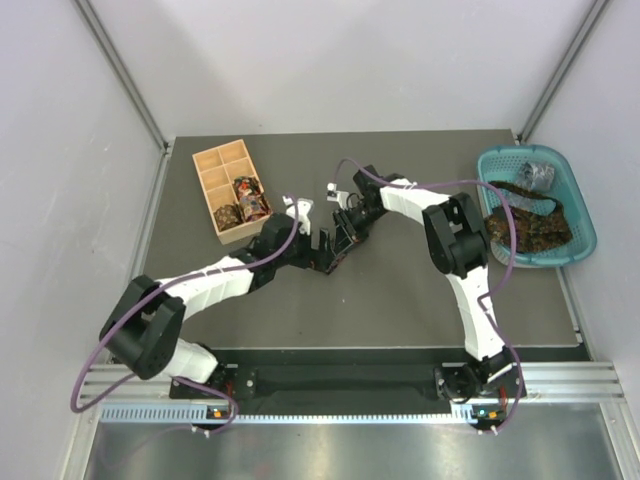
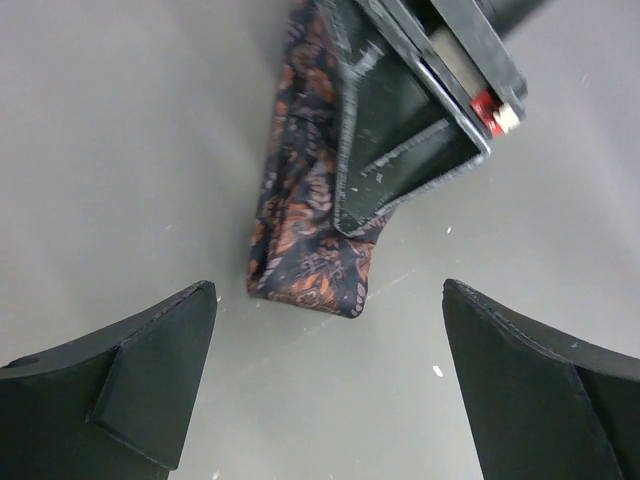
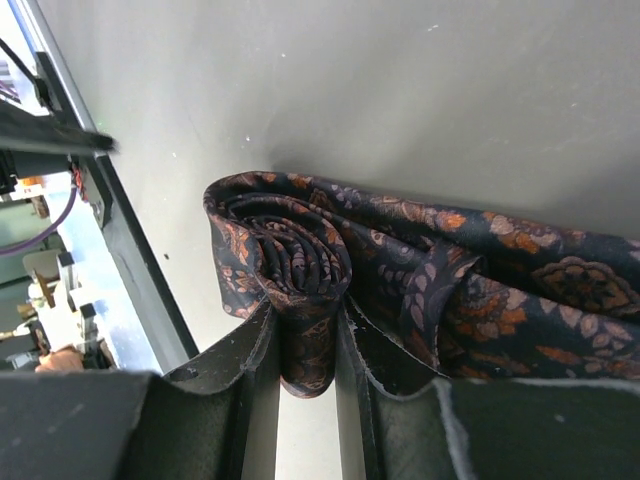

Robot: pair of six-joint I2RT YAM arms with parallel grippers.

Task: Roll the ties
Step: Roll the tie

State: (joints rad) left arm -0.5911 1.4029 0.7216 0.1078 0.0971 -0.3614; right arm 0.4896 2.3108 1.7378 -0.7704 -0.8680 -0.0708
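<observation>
A dark paisley tie with orange-brown motifs lies on the grey table. In the right wrist view its end is wound into a small coil (image 3: pixel 290 250), and the loose length (image 3: pixel 500 270) runs off to the right. My right gripper (image 3: pixel 305 350) is shut on the coil. In the left wrist view the tie (image 2: pixel 310 230) lies ahead with a right finger (image 2: pixel 400 150) on it. My left gripper (image 2: pixel 330 380) is open and empty, just short of the tie. In the top view the left gripper (image 1: pixel 318 252) and right gripper (image 1: pixel 345 238) meet at mid-table.
A tan wooden compartment box (image 1: pixel 215 165) at the back left holds three rolled ties (image 1: pixel 250 192). A teal basket (image 1: pixel 585 215) at the right edge holds more loose ties (image 1: pixel 530 215). Grey walls close in the table on three sides.
</observation>
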